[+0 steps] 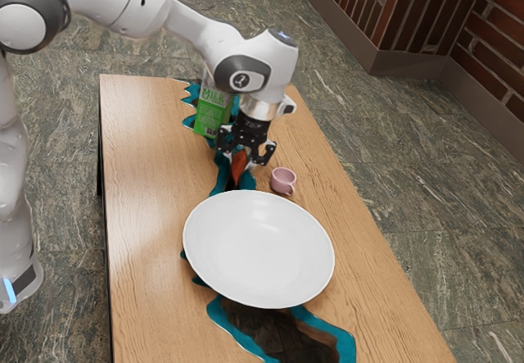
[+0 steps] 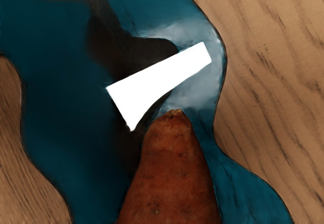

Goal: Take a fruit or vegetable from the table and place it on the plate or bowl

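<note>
While the arm is stretched in from the exterior view's left, the gripper [image 1: 244,156] is seen clamped on a sweet potato [image 1: 238,169]. It's pinched from both sides, with its tip pointed down at the teal resin strip [image 2: 61,107] in the wooden table [image 1: 139,215]. A small pink cup [image 1: 283,180] is parked just beside it, toward the exterior view's right. A green carton [image 1: 211,109] is stood behind the hand. The white plate [image 1: 258,248] is set near, apart from the potato.

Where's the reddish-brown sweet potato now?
Exterior view: sweet potato directly under black gripper, over the table's teal strip, between green carton and round white plate.
</note>
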